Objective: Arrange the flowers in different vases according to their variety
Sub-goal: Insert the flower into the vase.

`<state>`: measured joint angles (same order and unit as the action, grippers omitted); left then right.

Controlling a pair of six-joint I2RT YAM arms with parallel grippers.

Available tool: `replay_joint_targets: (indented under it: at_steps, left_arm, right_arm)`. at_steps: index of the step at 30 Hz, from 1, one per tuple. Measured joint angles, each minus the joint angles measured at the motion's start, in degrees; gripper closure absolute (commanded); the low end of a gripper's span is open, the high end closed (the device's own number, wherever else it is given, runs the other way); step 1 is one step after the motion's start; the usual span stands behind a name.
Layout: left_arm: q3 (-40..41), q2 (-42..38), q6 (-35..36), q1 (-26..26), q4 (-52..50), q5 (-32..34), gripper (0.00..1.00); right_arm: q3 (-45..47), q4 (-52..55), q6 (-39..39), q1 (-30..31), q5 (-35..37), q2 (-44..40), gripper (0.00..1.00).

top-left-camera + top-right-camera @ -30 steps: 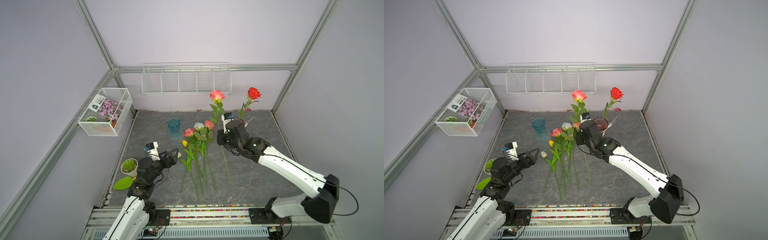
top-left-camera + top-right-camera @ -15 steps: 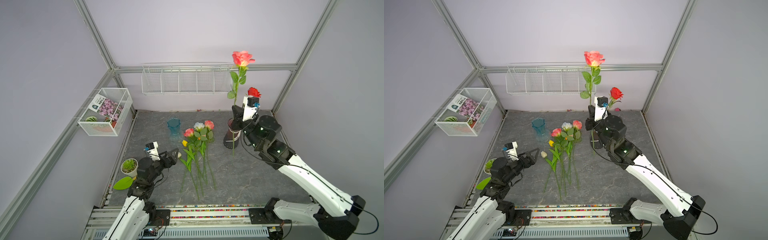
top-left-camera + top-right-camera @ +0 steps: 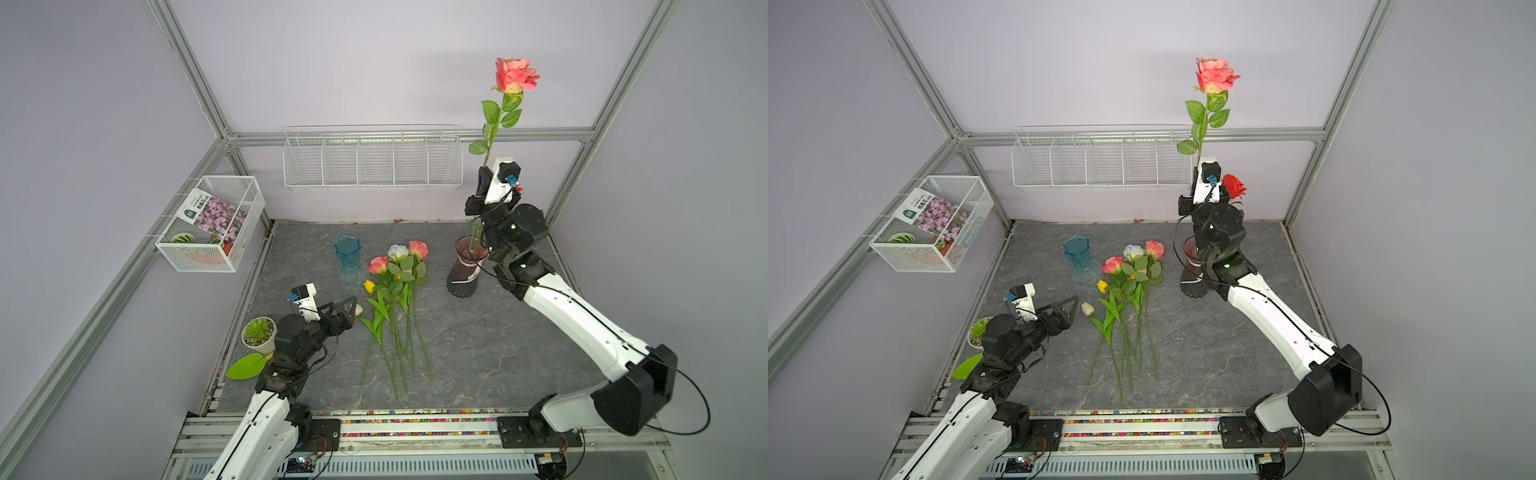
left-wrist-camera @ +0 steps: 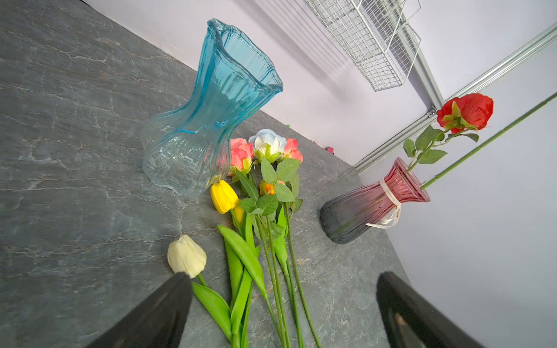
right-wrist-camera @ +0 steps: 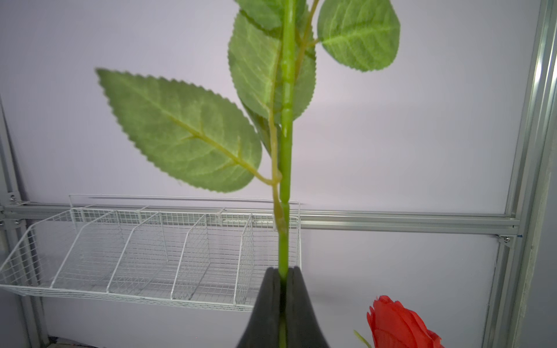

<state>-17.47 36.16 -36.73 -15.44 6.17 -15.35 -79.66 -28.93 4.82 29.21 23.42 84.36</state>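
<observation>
My right gripper is shut on the green stem of a coral-pink rose and holds it upright, high above the table. The stem's lower end reaches the mouth of the maroon vase, which has a white ribbon and holds a red rose. The teal vase stands empty at the back left. Between the vases, several flowers lie in a bunch, roses and tulips mixed. A cream tulip lies beside one finger of my open left gripper, which holds nothing.
A green succulent in a white pot and a green leaf shape sit by my left arm. A wire basket with a flower packet hangs on the left wall. A wire shelf runs along the back wall.
My right gripper has carried the coral-pink rose up and to the right, from beside the bunch to above the maroon vase. The left arm has not moved.
</observation>
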Motion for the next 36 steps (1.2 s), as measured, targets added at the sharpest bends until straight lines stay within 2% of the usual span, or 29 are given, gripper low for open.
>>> replay_joint_targets:
  at_steps: [6,14,15,19,23,27,33,36]
  left_arm:
    - [0.00,1.31,0.04,0.00,0.04,0.00,0.00]
    - [0.02,1.60,0.44,-0.02,0.39,0.20,0.01]
    - [0.00,1.62,0.46,-0.02,0.39,0.20,0.00]
    - [0.00,1.92,0.44,0.00,0.46,0.17,0.01]
    - [0.00,2.86,0.42,-0.02,0.44,0.37,0.01]
    - [-0.94,5.33,0.39,-0.02,-0.61,0.52,0.01]
    - [-3.98,9.18,-0.59,-0.09,-2.36,-0.96,0.02]
    - [-5.46,11.06,-2.14,-0.61,-4.04,-1.14,0.05]
  right_arm:
    - [1.57,-3.43,-1.22,-2.78,-0.52,1.49,1.00]
    - [15.82,-7.80,-6.99,-3.10,-1.20,0.68,1.00]
    - [17.29,-7.82,-7.76,-3.10,-1.25,0.63,0.97]
    - [21.64,-7.26,-11.10,-3.10,-1.95,-0.57,0.65]
    - [22.21,-3.69,-14.16,-3.10,-2.75,-4.17,0.48]
    - [22.14,0.83,-17.46,-3.10,-3.87,-9.44,0.40]
    - [21.14,13.27,-22.21,-3.10,-7.45,-16.65,0.29]
    - [21.05,20.61,-24.09,-3.10,-10.14,-20.41,0.21]
